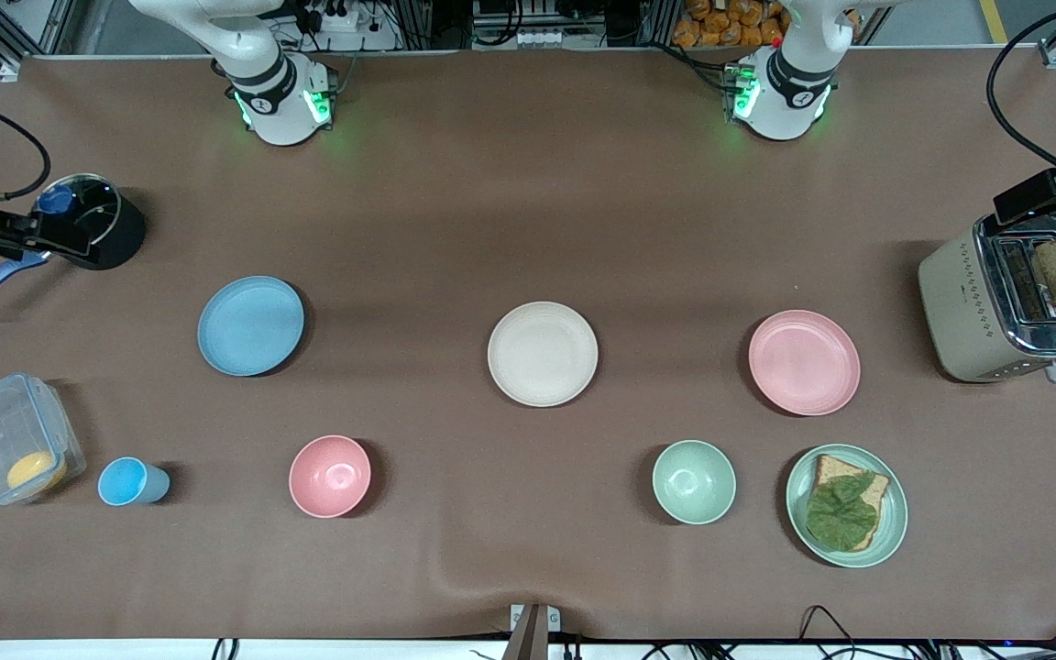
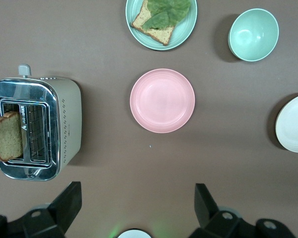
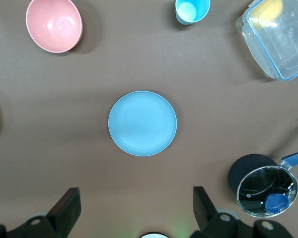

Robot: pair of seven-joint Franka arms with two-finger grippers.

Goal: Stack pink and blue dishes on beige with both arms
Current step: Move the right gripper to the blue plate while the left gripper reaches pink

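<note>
We find three flat plates in a row: one blue plate (image 1: 250, 325) toward the right arm's end, one beige plate (image 1: 543, 353) in the middle, one pink plate (image 1: 804, 362) toward the left arm's end. That spacing probably lets each arm fetch its own dish. The left gripper (image 2: 137, 201) hangs high over the table near the pink plate, fingers spread wide and empty; the right gripper (image 3: 135, 203) hangs likewise near the blue plate. Nothing is stacked yet. Nearer the camera sit two bowls (one pink bowl (image 1: 330, 476), one green bowl (image 1: 694, 481)).
</note>
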